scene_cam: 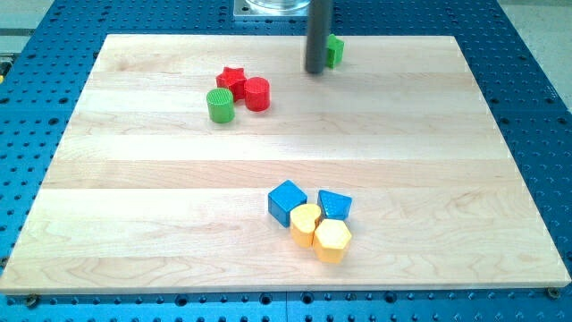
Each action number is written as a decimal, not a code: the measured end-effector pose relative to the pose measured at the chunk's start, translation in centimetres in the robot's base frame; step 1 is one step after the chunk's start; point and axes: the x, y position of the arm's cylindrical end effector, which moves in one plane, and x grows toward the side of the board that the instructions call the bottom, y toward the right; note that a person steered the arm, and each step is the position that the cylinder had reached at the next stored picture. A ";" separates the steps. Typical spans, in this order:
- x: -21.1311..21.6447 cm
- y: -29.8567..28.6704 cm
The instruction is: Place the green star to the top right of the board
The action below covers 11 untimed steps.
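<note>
My tip [315,71] rests on the table [134,224] near the view's top edge, with the green star [334,50] touching or just beside it on the view's right, partly hidden behind the rod. There is no gripper to open or close. The star must travel further right, so my tip sits on the correct side.

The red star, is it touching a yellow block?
No, the red star sits near the view's top beside the red cylinder, far from the yellow blocks near the bottom.
</note>
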 end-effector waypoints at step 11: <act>-1.4 21.9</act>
